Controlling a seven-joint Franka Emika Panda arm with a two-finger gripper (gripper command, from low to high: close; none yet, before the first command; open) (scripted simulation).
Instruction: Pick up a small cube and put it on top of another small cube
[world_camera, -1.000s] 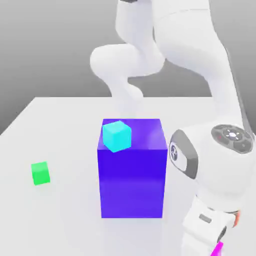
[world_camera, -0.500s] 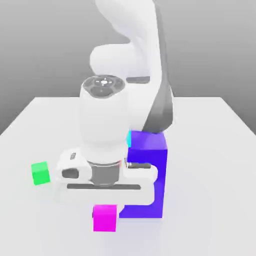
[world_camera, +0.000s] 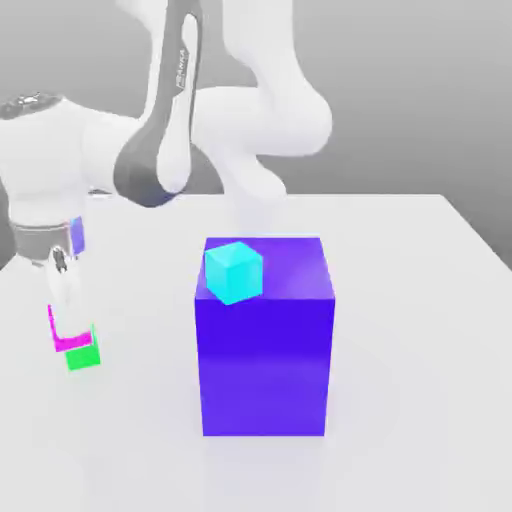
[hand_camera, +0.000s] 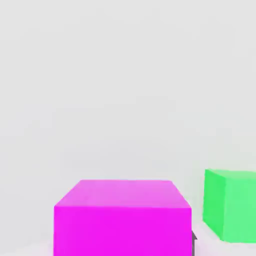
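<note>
Holding pink small cube (world_camera: 68, 334) tight in our pincer (world_camera: 62, 330), just above green cube (world_camera: 84, 355) near worktop (world_camera: 420, 300) edge. We see pink sits off to one side. Letting go now, it may tip off.

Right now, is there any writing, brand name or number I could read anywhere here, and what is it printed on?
"FRANKA": reads along the dark strip on the robot arm's upper link; any letters after it are too blurred to read.
No writing on the cubes or the table.
</note>
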